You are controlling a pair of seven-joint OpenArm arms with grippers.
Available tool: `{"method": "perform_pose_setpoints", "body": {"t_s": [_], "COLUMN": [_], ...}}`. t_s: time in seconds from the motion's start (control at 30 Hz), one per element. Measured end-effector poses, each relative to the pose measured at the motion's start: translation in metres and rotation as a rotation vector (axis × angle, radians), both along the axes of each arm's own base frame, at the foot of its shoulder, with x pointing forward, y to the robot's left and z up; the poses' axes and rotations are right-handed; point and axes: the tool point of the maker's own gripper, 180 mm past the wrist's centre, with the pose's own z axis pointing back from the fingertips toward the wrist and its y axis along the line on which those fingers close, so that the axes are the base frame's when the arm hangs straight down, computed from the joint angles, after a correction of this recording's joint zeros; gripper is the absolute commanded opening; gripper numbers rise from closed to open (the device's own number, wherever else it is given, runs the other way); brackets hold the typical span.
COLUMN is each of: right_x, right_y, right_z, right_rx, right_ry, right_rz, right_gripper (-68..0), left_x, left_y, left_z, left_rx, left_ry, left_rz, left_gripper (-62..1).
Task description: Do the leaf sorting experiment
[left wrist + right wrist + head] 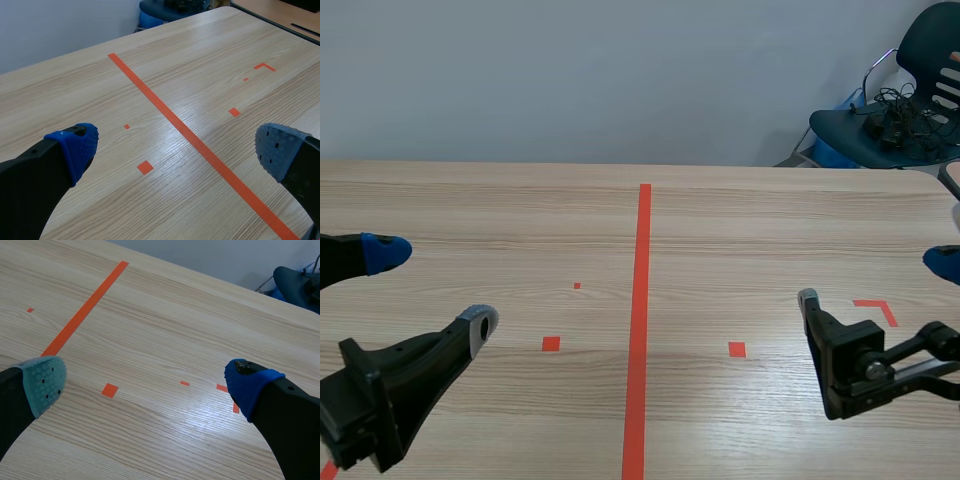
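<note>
Left gripper (432, 287) is held released near the table's (740, 220) left edge. Right gripper (873, 280) is held spread near its right edge

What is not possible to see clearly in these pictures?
Leaves: none shows in any view; whether some lie beyond the edges cannot be told.
Chair, scene view: cut off by the right edge.
Dark tangle on its seat, scene view: too small to identify.
Right gripper, scene view: its farther finger is cut off by the right edge.
</note>
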Motion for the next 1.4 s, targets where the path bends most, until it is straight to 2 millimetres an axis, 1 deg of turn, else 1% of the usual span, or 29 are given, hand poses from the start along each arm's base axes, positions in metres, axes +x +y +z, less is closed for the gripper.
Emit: {"method": "perform_pose_setpoints", "body": {"t_s": [1.4], "right_x": [0.0], "right_y": [0.0], "right_z": [0.0], "right_rx": [0.0], "right_ry": [0.0], "right_rz": [0.0], "right_gripper": [0.4], "left_x": [0.0], "left_y": [0.0], "left_z": [-0.0001], "left_rx": [0.0], "left_ry": [0.0], "left_rz": [0.0], "left_gripper": [1.4]}}
